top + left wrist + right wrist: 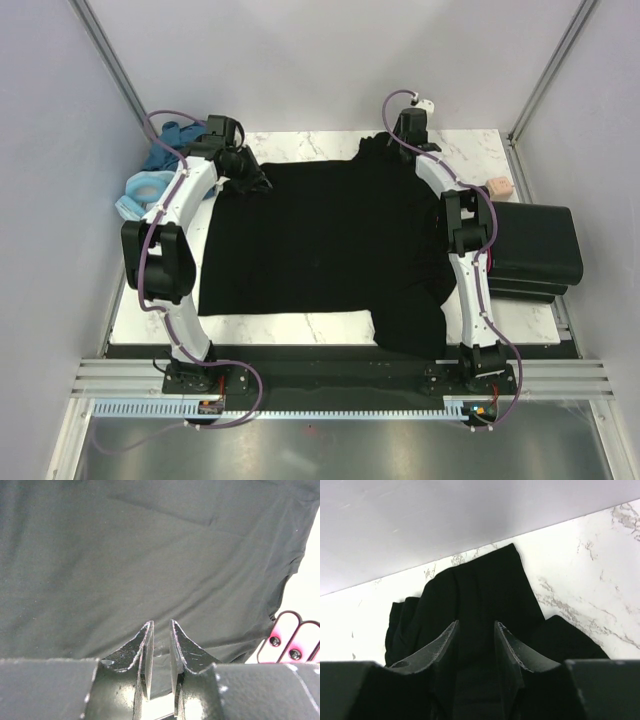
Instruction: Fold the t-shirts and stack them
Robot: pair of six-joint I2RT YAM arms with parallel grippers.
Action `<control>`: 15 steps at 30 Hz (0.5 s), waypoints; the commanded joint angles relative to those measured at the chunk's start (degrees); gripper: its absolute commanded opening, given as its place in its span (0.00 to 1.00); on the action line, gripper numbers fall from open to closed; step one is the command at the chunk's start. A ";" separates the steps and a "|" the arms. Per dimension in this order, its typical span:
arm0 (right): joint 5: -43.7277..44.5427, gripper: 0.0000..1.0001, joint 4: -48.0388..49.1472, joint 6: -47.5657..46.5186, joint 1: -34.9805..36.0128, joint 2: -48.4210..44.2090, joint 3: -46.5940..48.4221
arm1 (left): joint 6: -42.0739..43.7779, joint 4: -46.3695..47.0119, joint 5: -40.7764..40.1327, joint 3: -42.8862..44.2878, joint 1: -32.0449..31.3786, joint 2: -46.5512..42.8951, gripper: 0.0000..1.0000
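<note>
A black t-shirt (330,240) lies spread out over most of the marble table (300,325), with one sleeve hanging toward the front right. My left gripper (248,178) sits at its far left corner. In the left wrist view the left gripper (161,630) has its jaws close together, holding nothing above the black cloth (150,555). My right gripper (395,140) is at the far right sleeve. In the right wrist view the right gripper (476,627) is open, its jaws standing apart over the bunched sleeve (480,590).
A stack of folded black t-shirts (535,250) rests at the table's right edge, with a small pinkish-beige block (497,187) behind it. Teal (165,150) and light blue (140,190) shirts lie crumpled at the far left. Walls close in on three sides.
</note>
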 commanded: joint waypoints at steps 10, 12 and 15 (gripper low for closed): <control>8.03 0.41 -0.74 0.04 0.31 5.70 10.14 | 0.82 2.22 1.19 -1.28 -0.16 -1.42 0.25; 7.94 0.40 -0.65 0.48 0.04 5.61 9.27 | 0.82 2.22 1.19 -1.19 -0.16 -1.68 0.25; 8.12 0.41 -0.92 0.92 -0.48 5.18 7.60 | 0.91 2.22 1.28 -1.02 -0.16 -1.86 0.25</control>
